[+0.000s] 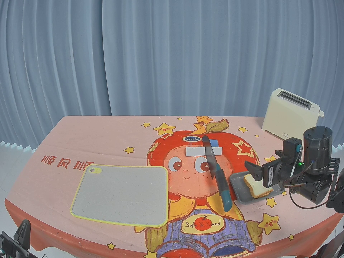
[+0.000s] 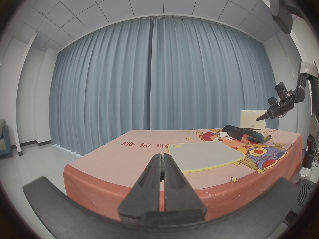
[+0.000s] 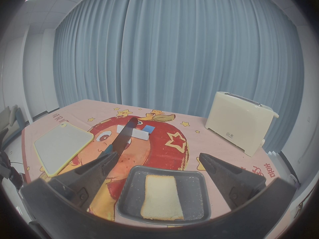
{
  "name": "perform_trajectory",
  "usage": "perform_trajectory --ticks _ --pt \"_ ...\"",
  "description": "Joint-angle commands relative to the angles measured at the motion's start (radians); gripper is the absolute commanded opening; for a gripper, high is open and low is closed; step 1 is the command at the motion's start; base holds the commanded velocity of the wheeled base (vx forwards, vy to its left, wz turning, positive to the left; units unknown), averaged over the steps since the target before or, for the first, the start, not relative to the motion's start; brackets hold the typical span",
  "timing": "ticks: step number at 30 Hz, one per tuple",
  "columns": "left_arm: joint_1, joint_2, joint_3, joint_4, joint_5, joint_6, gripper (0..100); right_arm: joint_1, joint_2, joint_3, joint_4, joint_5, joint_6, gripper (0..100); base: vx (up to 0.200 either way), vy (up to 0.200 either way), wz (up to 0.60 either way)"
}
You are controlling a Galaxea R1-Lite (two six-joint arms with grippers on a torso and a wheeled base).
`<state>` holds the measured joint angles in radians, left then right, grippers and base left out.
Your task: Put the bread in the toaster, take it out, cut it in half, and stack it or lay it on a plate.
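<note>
The bread (image 3: 162, 196) lay flat in the tray (image 3: 196, 183), at 4 o'clock on the table (image 1: 107, 137), beneath the right claw (image 3: 157, 156), whose jaws stood wide. The bread's long axis ran 10-to-4. The left claw (image 2: 162, 173), pressed together, sat well apart.

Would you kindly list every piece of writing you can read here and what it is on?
"Safe & Sound": badge on the tablecloth.
"顺风顺": red characters on the tablecloth, beside the cutting board.
The blue oval label on the tablecloth: too blurred.
The mark on the toaster: "山本".
</note>
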<state>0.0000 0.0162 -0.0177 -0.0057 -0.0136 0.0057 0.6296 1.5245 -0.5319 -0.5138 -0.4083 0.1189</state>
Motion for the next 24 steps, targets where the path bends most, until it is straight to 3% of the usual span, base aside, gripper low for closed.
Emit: perform_trajectory --ticks 1,11,24 --pt "0.000 -0.007 0.018 0.000 0.000 0.000 0 -0.016 -0.033 0.006 0.000 0.006 -0.004 100 0.000 0.000 0.00" --pt "0.000 -0.009 0.018 0.000 0.000 0.000 0 -0.085 -0.055 0.004 0.000 0.008 -0.004 100 0.000 0.000 0.00" --pt "0.000 -0.009 0.018 0.000 0.000 0.000 0 -0.120 -0.055 0.007 0.000 0.008 -0.004 100 0.000 0.000 0.00"
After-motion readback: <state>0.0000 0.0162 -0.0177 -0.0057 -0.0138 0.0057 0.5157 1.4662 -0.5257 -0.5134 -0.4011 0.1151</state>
